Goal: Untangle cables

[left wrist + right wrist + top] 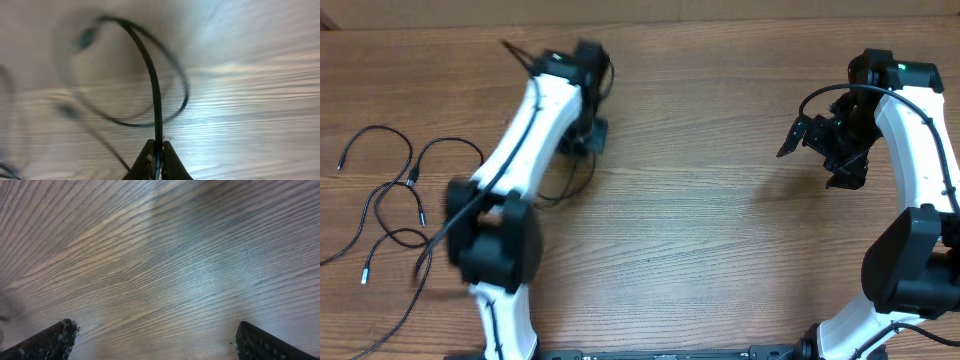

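Several thin black cables (412, 180) with small silver plug tips lie in loose loops on the wooden table at the far left. My left gripper (588, 140) is shut on one black cable (152, 85), which rises from the pinched fingers (156, 148) and curls into a loop over the table. In the overhead view this cable (582, 178) hangs below the gripper and trails to the left. My right gripper (800, 135) is open and empty above bare wood at the right; its fingers (155, 330) stand wide apart.
Thicker black wires run from the arms' bases up along the white arms. The left arm's blurred elbow (490, 240) sits just right of the loose cables. The table's back edge (720, 20) lies along the top.
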Action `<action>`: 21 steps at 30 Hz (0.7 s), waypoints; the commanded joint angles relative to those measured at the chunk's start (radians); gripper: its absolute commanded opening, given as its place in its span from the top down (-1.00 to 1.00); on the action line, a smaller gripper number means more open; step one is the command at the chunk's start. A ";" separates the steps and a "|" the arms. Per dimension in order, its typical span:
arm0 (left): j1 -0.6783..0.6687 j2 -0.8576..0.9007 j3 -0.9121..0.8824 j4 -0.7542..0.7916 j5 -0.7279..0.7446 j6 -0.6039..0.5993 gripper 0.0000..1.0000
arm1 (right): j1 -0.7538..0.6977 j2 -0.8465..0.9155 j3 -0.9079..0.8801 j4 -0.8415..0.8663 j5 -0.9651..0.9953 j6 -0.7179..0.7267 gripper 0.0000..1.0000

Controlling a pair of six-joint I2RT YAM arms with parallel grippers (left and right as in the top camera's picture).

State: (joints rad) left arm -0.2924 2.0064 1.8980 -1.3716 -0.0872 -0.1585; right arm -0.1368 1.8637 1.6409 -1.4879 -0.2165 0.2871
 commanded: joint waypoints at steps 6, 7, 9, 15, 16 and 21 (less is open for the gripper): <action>0.014 -0.341 0.120 0.005 0.003 -0.021 0.91 | 0.002 -0.021 0.001 0.005 0.006 -0.004 -1.00; 0.015 -0.372 0.124 0.014 0.003 -0.021 0.92 | 0.002 -0.021 0.001 0.005 0.007 -0.004 -1.00; 0.019 -0.426 0.127 0.037 0.003 -0.021 0.92 | 0.002 -0.021 0.001 0.004 0.007 -0.004 -1.00; 0.019 -0.532 0.127 0.082 0.100 -0.013 0.90 | 0.005 -0.021 0.001 0.005 -0.016 -0.008 -1.00; 0.019 -0.537 0.127 0.087 0.141 0.009 0.90 | 0.009 -0.021 0.001 0.008 -0.051 -0.034 -1.00; 0.019 -0.538 0.126 0.097 0.272 0.085 0.90 | 0.050 -0.021 0.001 0.021 -0.231 -0.188 -1.00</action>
State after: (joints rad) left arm -0.2790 1.4700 2.0106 -1.2839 0.0750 -0.1230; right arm -0.1219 1.8637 1.6409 -1.4746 -0.3199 0.2035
